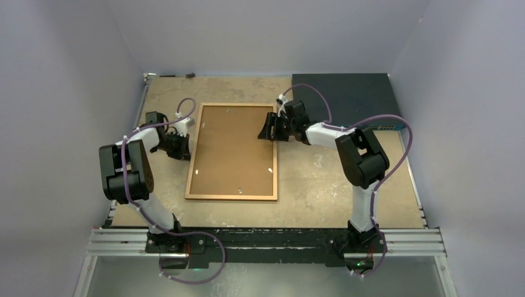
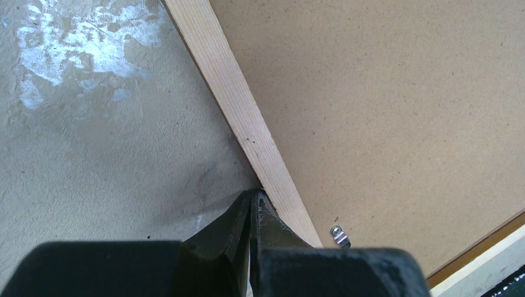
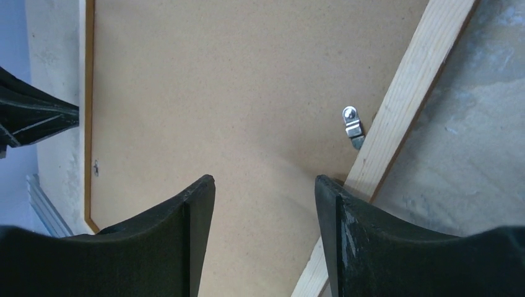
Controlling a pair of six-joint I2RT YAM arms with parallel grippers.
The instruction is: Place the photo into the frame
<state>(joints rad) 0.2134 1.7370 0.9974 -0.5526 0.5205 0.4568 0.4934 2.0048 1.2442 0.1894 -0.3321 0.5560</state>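
The frame (image 1: 230, 198) lies face down in the left half of the table, with a plain brown backing board (image 1: 232, 148) filling it. The photo is hidden or out of view. My left gripper (image 1: 187, 151) is shut, its tips (image 2: 255, 193) touching the outer side of the frame's left rail (image 2: 235, 99), with nothing between them. My right gripper (image 1: 267, 132) is open above the frame's right side; its gap (image 3: 265, 182) holds nothing, one finger stands over the board (image 3: 216, 93) and the other over the right rail (image 3: 408, 99).
A dark blue flat box (image 1: 340, 99) lies at the back right of the table. Small metal turn clips (image 3: 352, 125) (image 2: 339, 236) sit on the backing board next to the rails. Grey walls close the table in on three sides.
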